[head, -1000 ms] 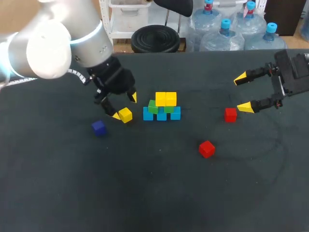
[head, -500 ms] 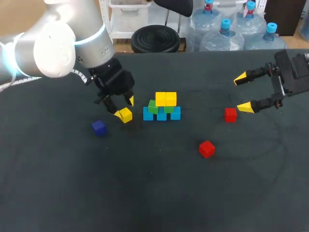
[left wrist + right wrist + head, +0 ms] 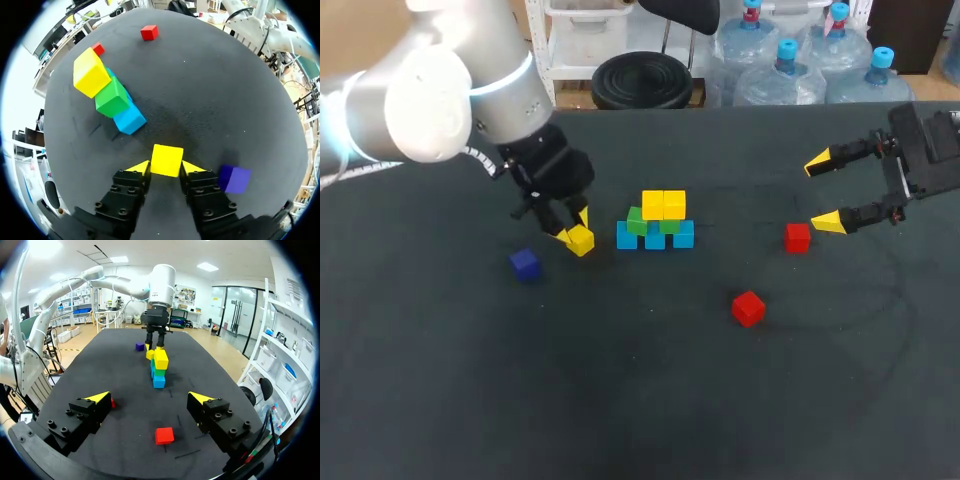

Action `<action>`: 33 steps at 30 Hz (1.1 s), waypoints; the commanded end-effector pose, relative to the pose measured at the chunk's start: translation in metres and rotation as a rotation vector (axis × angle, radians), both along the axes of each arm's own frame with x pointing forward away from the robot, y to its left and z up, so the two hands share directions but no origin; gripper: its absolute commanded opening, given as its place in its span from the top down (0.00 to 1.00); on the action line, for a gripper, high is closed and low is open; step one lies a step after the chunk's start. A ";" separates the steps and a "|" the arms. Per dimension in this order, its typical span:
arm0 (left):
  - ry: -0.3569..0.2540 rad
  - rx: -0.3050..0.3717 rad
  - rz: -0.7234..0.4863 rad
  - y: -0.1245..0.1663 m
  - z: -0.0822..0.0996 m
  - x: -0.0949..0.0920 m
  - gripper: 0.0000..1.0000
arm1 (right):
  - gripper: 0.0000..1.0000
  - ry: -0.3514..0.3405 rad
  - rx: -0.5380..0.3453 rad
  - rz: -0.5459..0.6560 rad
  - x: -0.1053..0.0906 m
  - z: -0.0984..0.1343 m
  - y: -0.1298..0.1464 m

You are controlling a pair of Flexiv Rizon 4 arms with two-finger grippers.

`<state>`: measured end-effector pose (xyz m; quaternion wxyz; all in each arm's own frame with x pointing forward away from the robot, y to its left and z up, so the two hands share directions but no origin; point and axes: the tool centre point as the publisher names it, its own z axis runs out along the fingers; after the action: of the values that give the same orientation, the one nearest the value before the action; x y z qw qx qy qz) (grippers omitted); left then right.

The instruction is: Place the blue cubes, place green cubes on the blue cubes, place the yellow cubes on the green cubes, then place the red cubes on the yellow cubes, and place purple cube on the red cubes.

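1. Yellow loose cube (image 3: 166,159) lies on the dark table (image 3: 210,90) right btwn the L gripper (image 3: 166,169) fingers. Both yellow tips are right at its sides, but the gripper's still closing, not yet clamped on it.
2. Purple cube (image 3: 234,179) sits just beside one L finger, outside the grip, not touching the loose cube.
3. Ahead of the L gripper, off to the other side, is the stack (image 3: 655,220). It has three blue cubes (image 3: 655,238) in a row at the bottom, two green cubes (image 3: 638,221) on them, and two yellow cubes (image 3: 653,205) side by side on top.
4. Past the stack is the R gripper (image 3: 823,193), fingers spread wide, gripping nothing, held above the table.
5. Nearer red cube (image 3: 164,435) lies on the table below the gap btwn the R fingers, slightly ahead. Second red cube (image 3: 112,402) shows beside one R finger, partly hidden by it. Both are well apart from the stack.
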<state>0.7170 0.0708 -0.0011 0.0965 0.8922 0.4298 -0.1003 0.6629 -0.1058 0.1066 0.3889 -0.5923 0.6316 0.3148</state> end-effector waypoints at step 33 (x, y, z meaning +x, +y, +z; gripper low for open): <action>-0.080 -0.095 0.501 -0.008 0.069 0.004 1.00 | 0.00 -0.002 0.001 0.000 0.000 0.000 0.000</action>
<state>0.7236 0.0657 0.0650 0.1748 0.7603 0.6219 -0.0680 0.6629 -0.1059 0.1066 0.3888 -0.5923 0.6316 0.3148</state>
